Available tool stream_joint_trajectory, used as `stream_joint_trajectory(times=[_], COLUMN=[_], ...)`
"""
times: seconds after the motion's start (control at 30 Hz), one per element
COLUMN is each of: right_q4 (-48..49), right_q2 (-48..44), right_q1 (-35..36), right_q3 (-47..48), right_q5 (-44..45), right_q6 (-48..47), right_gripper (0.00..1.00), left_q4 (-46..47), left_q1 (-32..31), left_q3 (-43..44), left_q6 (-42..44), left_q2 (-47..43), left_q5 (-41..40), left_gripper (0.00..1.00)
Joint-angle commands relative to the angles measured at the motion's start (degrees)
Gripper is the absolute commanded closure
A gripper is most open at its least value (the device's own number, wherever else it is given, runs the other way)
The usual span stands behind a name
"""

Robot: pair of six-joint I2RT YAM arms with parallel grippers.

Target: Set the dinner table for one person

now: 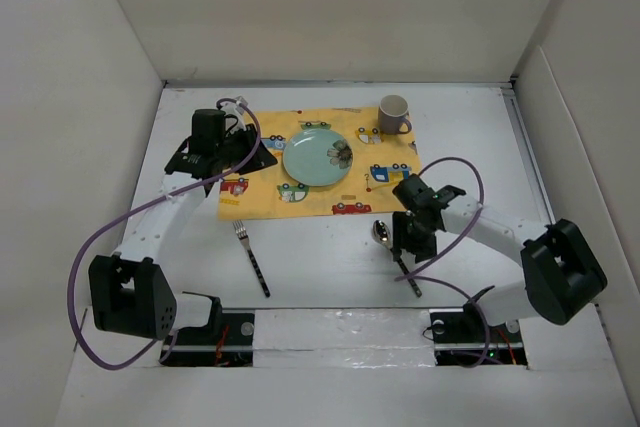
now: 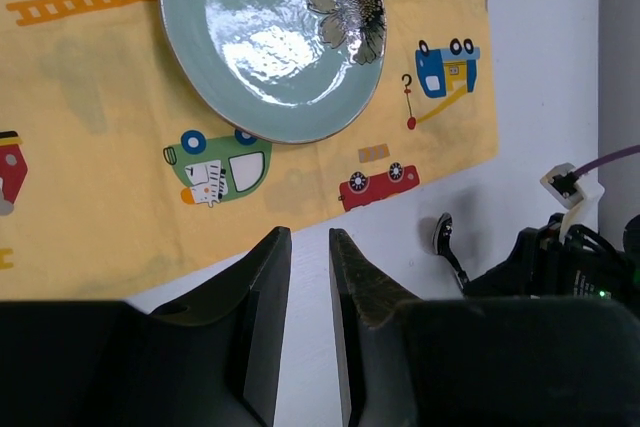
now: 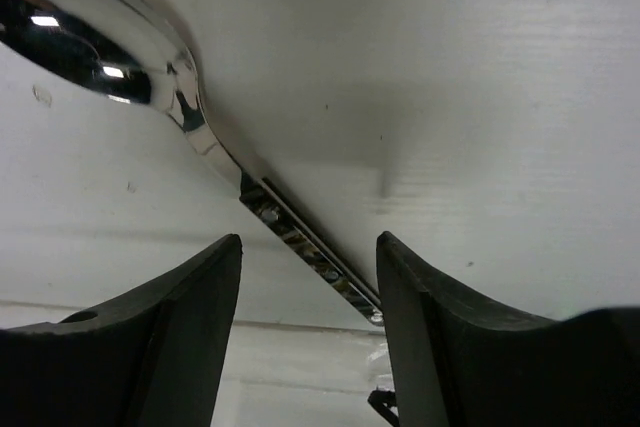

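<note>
The white dinner table (image 1: 330,272) carries a yellow car-print cloth (image 1: 258,199) with a pale green flowered plate (image 1: 316,157) in its middle. A brownish mug (image 1: 393,114) stands on the cloth's far right corner. A fork (image 1: 252,257) lies on the bare table near the cloth's front left. A spoon (image 1: 381,231) lies front right of the cloth. My right gripper (image 1: 408,243) is open, low over the spoon (image 3: 110,47), jaws either side of its handle without touching. My left gripper (image 1: 262,159) hovers over the cloth's left part, nearly shut on a thin slit and empty (image 2: 310,237).
White walls (image 1: 110,67) bound the table on the left, back and right. Purple cables (image 1: 90,257) loop from both arms. The left wrist view shows the plate (image 2: 270,47), the cloth (image 2: 90,177), the spoon (image 2: 443,234) and the right arm (image 2: 560,267).
</note>
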Motion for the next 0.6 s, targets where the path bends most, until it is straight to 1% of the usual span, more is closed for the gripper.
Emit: stream_joint_trajectory(times=[0.0,0.03,0.13,0.2,0.27,0.33,0.37,0.4,0.43,0.47,0.5,0.57], right_q4=[2.03,1.77,1.16,1.59,2.65,2.56,2.39,2.04,1.51,-0.67,-0.69,-3.05], right_q2=[2.22,4.76,8.28,9.00,9.79,10.58,11.10,11.20,11.11,9.54,9.53,7.78], right_q1=[1.00,1.61,4.33,4.96,6.62,7.24,7.76,8.46,8.47,8.47,8.47,8.47], right_q3=[3.87,4.39,5.89,5.98,5.46,5.28,5.54,5.80,6.59,7.81,7.83,10.71], right_q5=[6.16,6.60,8.10,7.85,7.40,7.49,8.62,9.41,10.20,12.13,12.14,13.54], right_q6=[-0.12,-0.21,0.49,1.89,2.43,2.87,2.95,3.04,3.04,2.52,2.52,1.73], right_gripper=[0.40,0.42,0.48,0.53,0.54,0.60,0.66,0.82,0.89,1.00,1.00,1.00], left_q4=[1.24,1.24,1.33,1.50,1.59,1.51,1.51,1.51,1.68,1.59,1.59,1.77], left_q1=[-0.22,-0.22,-0.22,-0.22,-0.22,-0.22,-0.22,-0.22,-0.22,-0.22,-0.22,-0.22], left_q3=[0.24,0.33,0.59,0.51,0.51,0.59,0.59,0.68,0.77,0.86,0.86,1.03], left_q6=[0.22,0.14,0.05,-0.13,-0.13,-0.13,-0.13,0.04,-0.04,-0.04,-0.04,-0.04], left_q2=[-2.30,-2.38,-2.56,-2.65,-2.65,-2.65,-2.48,-2.39,-2.39,-2.04,-2.03,-1.77], left_q5=[1.51,1.51,1.51,1.51,1.51,1.42,1.42,1.33,1.33,1.33,1.33,1.42], left_gripper=[0.81,0.81,0.81,0.81,0.81,0.81,0.81,0.81,0.81,0.81,0.81,0.81])
